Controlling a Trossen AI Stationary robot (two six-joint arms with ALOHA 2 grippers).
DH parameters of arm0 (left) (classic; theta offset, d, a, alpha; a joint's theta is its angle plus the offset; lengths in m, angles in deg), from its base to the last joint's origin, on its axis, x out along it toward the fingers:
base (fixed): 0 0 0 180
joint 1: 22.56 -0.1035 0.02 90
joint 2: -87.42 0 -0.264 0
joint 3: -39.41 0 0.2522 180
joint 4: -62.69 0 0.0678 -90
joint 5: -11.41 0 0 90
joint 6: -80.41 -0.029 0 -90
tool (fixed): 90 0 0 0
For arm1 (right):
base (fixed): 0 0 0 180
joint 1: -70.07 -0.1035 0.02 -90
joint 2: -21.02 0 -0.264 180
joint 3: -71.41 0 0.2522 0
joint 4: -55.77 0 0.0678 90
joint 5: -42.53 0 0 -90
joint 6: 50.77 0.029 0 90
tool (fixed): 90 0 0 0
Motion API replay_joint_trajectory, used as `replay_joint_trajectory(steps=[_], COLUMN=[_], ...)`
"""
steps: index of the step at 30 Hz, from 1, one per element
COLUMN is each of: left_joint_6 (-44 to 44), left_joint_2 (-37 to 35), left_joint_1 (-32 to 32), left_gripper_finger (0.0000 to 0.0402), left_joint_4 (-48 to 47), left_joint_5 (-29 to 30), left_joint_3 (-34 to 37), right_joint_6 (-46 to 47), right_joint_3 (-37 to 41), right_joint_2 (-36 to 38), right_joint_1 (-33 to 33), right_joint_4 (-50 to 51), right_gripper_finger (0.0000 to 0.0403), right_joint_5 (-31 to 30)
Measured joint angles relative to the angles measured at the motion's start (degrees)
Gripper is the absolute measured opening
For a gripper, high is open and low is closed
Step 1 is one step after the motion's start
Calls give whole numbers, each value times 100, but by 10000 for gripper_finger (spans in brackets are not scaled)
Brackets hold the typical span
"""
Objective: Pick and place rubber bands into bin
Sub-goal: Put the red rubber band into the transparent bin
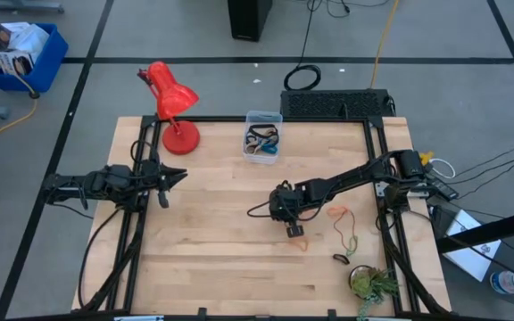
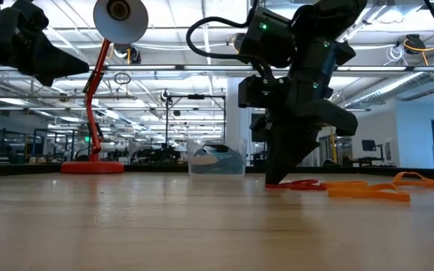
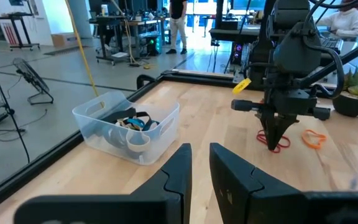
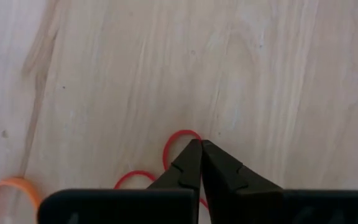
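Table [image 1: 212,259]: wood, orange rubber bands beside the pick. Bin [image 1: 262,135] set at the far edge, some bands already inside. Right gripper [image 4: 200,144] pinched shut on red rubber band [image 4: 180,134], tips at the wood. Left gripper [image 1: 175,177] parked, narrowly parted, nothing held. Risk: thin loop may be lost on lifting, or snagged.

- We see a red rubber band [image 4: 180,138] and an orange one [image 4: 8,190] on the pale wood-grain surface [image 1: 221,223].
- We note the black right pincer [image 4: 199,146].
- We see the clear bin [image 1: 262,135] holding black and blue bands, beside a red lamp [image 1: 172,105].
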Motion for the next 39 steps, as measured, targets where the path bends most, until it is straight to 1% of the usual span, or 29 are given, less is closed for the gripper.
replay_joint_trajectory(steps=[4,6,9,16,19,25,30,35,39], left_joint_6=[6,3,3,-15,-16,-18,-12,-5,-9], left_joint_2=[0,1,-1,1,1,1,1,0,1], left_joint_1=[0,0,0,0,0,0,0,0,0], left_gripper_finger=[63,63,63,63,63,63,63,63,63], left_joint_4=[0,-2,-6,-4,0,0,0,0,2], left_joint_5=[0,0,0,0,2,1,2,2,2], left_joint_3=[0,0,0,0,0,0,0,0,0], right_joint_6=[188,209,305,508,499,455,437,270,-76], right_joint_3=[23,34,26,22,15,13,13,11,11], right_joint_2=[166,320,772,2065,2629,3558,4029,4203,4195], right_joint_1=[-6,-32,-47,-50,-47,47,188,416,717], right_joint_4=[-159,-277,-463,-583,-644,-636,-630,-734,-1446], right_gripper_finger=[1,0,0,0,0,0,0,0,0], right_joint_5=[-69,-500,-1258,-2337,-2711,-3214,-3599,-3674,-3624])
